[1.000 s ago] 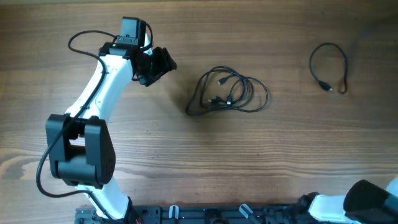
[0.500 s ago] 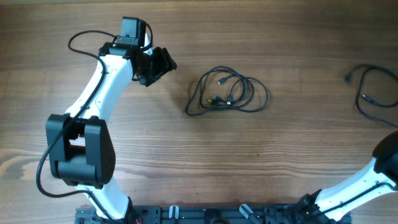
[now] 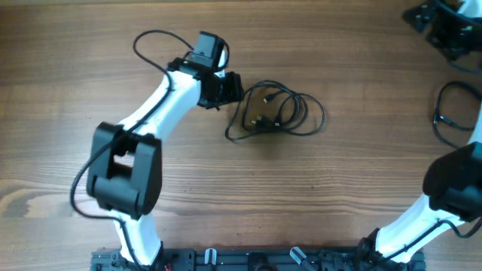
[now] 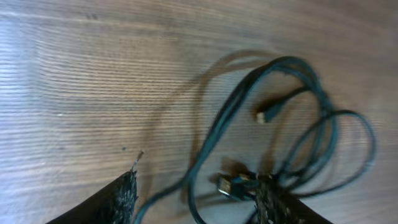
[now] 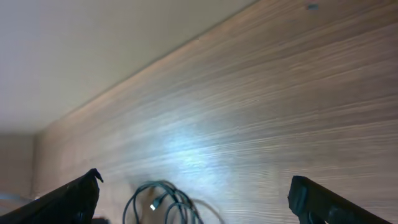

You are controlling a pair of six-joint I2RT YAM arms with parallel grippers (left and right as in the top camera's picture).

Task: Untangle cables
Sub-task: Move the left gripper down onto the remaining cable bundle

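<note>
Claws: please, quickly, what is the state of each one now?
Left claw: open, empty, at the cables.
Right claw: open, empty.

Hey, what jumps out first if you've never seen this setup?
A tangled bundle of thin black cables lies in the middle of the table, the open left pincer close beside its left edge. A second, looser cable loop lies apart at the far right.

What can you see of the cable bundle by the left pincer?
The cable bundle is thin black flexible cord, several loose loops crossing each other, lying flat on the wooden table near its middle. Small plug ends sit inside the loops, one pale-tipped. The open left pincer straddles strands at its left edge; contact is unclear.
</note>
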